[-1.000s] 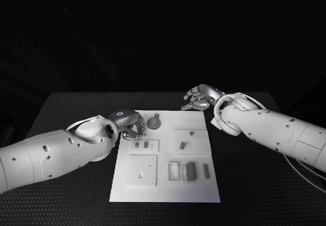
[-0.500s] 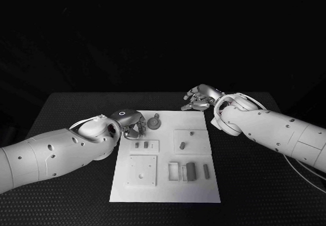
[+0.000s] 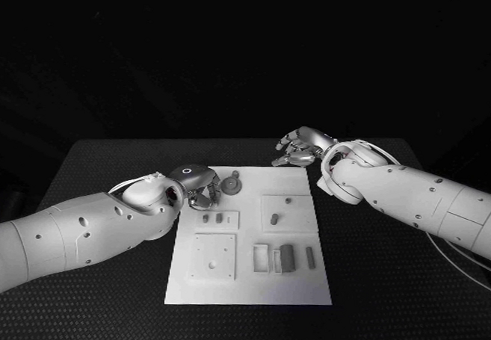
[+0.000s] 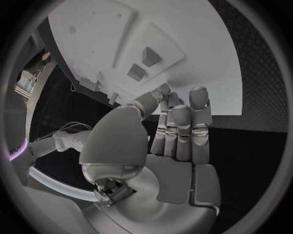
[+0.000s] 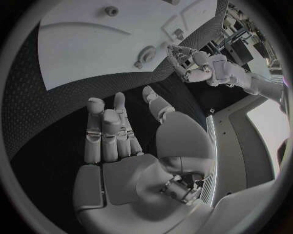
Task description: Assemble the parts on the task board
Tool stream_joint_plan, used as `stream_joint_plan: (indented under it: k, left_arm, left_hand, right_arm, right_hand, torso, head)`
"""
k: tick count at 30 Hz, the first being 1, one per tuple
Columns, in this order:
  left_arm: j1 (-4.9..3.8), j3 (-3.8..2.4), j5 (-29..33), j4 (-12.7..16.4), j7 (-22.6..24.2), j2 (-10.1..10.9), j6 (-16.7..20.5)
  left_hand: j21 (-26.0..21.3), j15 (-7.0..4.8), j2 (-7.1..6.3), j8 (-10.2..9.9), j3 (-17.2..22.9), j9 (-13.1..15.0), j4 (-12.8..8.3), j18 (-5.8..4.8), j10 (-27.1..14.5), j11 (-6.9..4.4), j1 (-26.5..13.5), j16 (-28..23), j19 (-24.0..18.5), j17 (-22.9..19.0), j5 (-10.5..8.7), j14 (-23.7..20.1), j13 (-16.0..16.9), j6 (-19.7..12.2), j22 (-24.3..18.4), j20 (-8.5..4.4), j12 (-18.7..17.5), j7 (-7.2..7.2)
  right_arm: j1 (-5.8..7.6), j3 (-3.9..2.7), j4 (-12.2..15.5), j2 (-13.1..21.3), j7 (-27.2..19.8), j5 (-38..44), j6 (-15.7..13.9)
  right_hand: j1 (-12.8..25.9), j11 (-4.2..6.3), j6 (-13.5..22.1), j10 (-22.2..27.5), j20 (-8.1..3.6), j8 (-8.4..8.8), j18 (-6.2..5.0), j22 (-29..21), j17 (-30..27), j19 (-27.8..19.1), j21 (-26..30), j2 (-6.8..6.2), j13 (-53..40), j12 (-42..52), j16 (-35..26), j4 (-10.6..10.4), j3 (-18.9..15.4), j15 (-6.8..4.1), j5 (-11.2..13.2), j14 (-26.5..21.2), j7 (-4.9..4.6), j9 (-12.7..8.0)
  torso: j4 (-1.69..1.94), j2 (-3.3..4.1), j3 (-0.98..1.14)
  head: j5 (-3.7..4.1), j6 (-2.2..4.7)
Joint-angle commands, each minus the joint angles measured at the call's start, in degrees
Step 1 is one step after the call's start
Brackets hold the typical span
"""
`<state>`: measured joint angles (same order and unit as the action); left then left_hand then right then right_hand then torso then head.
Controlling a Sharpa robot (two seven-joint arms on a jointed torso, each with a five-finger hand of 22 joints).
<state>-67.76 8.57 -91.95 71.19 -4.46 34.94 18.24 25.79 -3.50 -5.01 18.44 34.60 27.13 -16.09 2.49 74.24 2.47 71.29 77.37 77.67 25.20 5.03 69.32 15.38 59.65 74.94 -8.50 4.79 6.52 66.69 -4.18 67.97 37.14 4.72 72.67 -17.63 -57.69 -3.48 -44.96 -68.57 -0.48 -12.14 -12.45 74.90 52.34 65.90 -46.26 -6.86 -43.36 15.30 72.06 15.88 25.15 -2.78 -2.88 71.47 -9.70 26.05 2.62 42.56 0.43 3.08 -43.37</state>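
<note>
Black, dimpled tabletop fills your head view, with the white task board (image 3: 250, 237) lying lengthwise at its middle. Your left hand (image 3: 196, 185) hangs over the board's far left corner, fingers pointing down, close beside a round part with a small stem (image 3: 233, 184) that lies on the far end of the board. You cannot tell from here whether the fingertips touch the board. Small upright parts (image 3: 212, 217) stand in a raised plate just nearer you, and a row of bar-shaped parts (image 3: 286, 256) lies toward the near right. Your right hand (image 3: 298, 149) hovers past the board's far right corner, fingers loosely curled and apart, holding nothing.

From your left wrist, the left hand (image 4: 177, 131) shows its fingers straight and side by side, thumb tip meeting the index fingertip, nothing between them, tips at the board's (image 4: 201, 63) edge.

From your right wrist, the right hand (image 5: 116, 131) is spread above bare table (image 5: 49, 126), fingers extended and empty; beyond it the board (image 5: 92, 44) and the round part (image 5: 146, 52) show, with your left hand (image 5: 186, 61) next to that part.
</note>
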Motion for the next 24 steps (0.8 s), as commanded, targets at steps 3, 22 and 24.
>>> stream_joint_plan:
  k: [3, 22, 24]
  left_arm:
    - [-0.03, 0.06, -0.7, -0.5, 0.2, -0.3, -0.9]
    - [0.01, 0.66, -0.7, -0.6, 0.2, -0.5, -2.4]
    - [0.01, 0.67, -0.7, -0.4, 0.2, -0.5, -2.4]
  left_hand:
    - [-0.2, -0.20, 0.30, 0.4, 0.3, 0.1, 0.0, 4.60, 0.6, 0.28, -0.1, -0.4, -0.2, 0.0, 0.12, 0.2, 0.1, 0.3, 0.7, -0.54, -0.1, -0.04]
    - [-0.3, -0.23, 0.36, 0.4, 0.3, 0.1, 0.0, 4.54, 0.7, 0.25, -0.2, -0.4, -0.2, 0.0, 0.10, 0.1, 0.2, 0.3, 0.7, -0.56, -0.1, -0.07]
    - [-0.3, -0.23, 0.38, 0.4, 0.3, 0.1, 0.0, 4.54, 0.7, 0.24, -0.2, -0.4, -0.2, 0.0, 0.12, 0.1, 0.2, 0.4, 0.7, -0.57, -0.1, -0.07]
  right_arm:
    - [-0.02, -0.02, 0.1, 0.0, -0.6, 0.1, 0.3]
    - [-0.03, -0.02, 0.1, 0.1, -0.6, 0.0, 0.3]
    - [-0.03, -0.02, 0.1, 0.1, -0.6, 0.0, 0.3]
  right_hand:
    - [0.5, -0.13, -0.1, -0.2, -0.41, -0.21, -2.55, 0.9, 0.1, 0.1, 0.3, 0.00, -0.1, -0.4, -0.3, 0.1, 0.4, -0.01, -0.1, -0.6, -0.45, -0.1]
    - [0.5, -0.13, -0.1, -0.3, -0.42, -0.22, -2.55, 0.9, 0.1, 0.1, 0.3, 0.00, -0.1, -0.4, -0.3, 0.1, 0.4, -0.01, -0.1, -0.6, -0.45, -0.1]
    - [0.5, -0.13, -0.1, -0.2, -0.42, -0.22, -2.55, 0.9, 0.1, 0.1, 0.3, -0.01, -0.1, -0.4, -0.3, 0.1, 0.4, -0.01, -0.1, -0.6, -0.45, -0.1]
  torso:
    - [0.05, -0.01, 0.02]
    - [0.04, -0.01, -0.07]
    - [0.04, -0.02, -0.05]
  head:
    - [-0.01, 0.02]
    - [0.10, -0.13]
    - [0.09, -0.14]
